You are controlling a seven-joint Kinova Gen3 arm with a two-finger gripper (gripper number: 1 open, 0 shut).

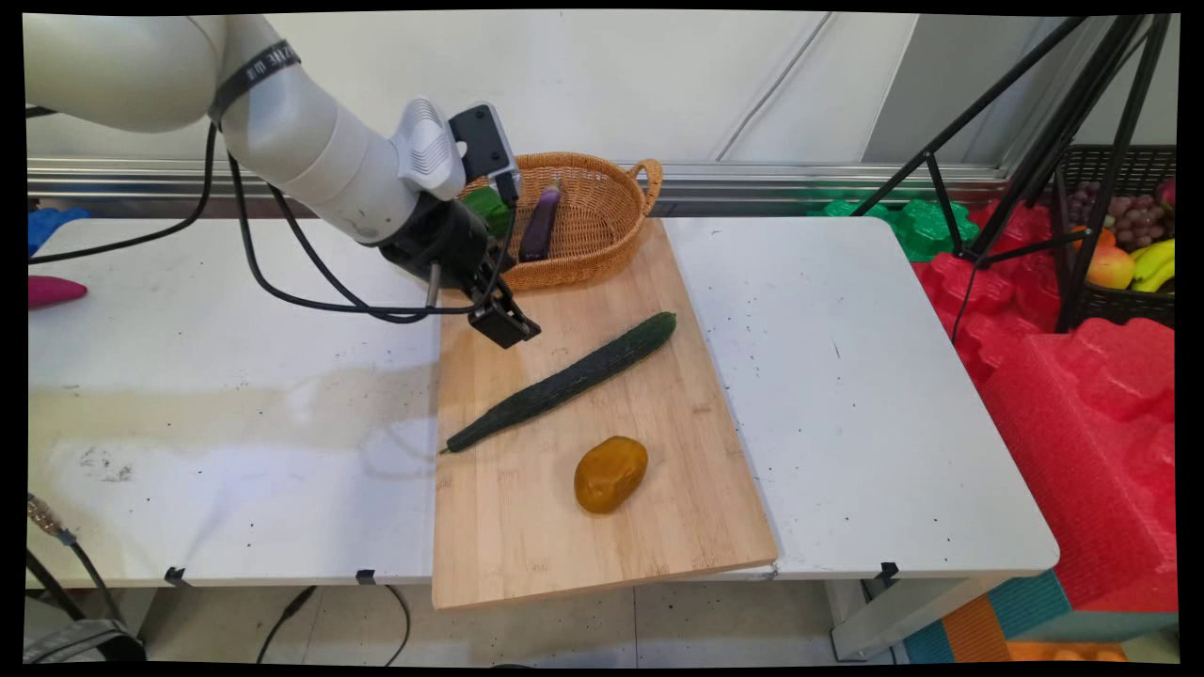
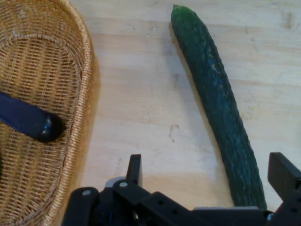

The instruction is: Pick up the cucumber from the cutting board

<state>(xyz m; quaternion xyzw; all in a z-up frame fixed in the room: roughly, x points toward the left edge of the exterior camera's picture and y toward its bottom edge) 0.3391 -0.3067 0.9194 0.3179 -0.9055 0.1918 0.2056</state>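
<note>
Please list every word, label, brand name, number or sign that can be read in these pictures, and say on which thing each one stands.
Black band around the arm, main view: it carries pale lettering, but it is too small and turned to read.
Cutting board, cucumber, basket, eggplant, table: no text on any of them.
Hand view: no text at all.

Beside the gripper [image 1: 505,324] we see a cucumber [image 1: 564,381], a basket [image 1: 593,212] with an eggplant [image 1: 541,224], and a potato [image 1: 610,474] farther off.
</note>
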